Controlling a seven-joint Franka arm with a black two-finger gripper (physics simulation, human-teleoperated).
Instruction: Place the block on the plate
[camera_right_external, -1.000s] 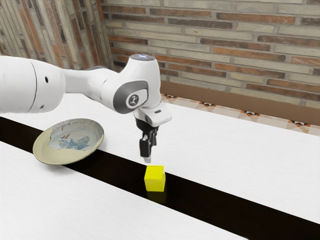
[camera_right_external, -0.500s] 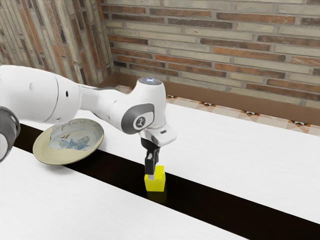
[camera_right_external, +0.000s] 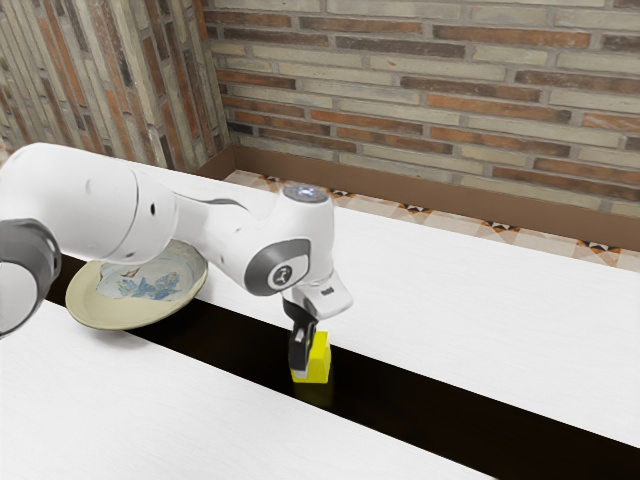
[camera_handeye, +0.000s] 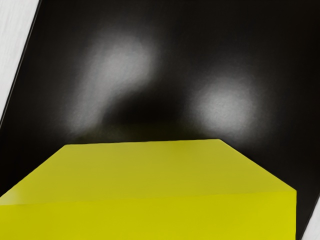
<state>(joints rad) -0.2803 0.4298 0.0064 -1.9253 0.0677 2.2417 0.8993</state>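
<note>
The exterior view cuts off the white arm (camera_right_external: 90, 205) at its left edge, and the arm hides the far rim of the plate (camera_right_external: 112, 312), whose bowl bears a blue pattern. The black strip (camera_right_external: 430, 410) crosses the white table (camera_right_external: 480, 310); the wrist view shows pale glare on it that the exterior view does not. The black gripper (camera_right_external: 304, 367) is down at the yellow block (camera_right_external: 320, 362), covering part of it; I cannot quite tell whether it is open or closed. The block sits on the strip, well apart from the plate.
</note>
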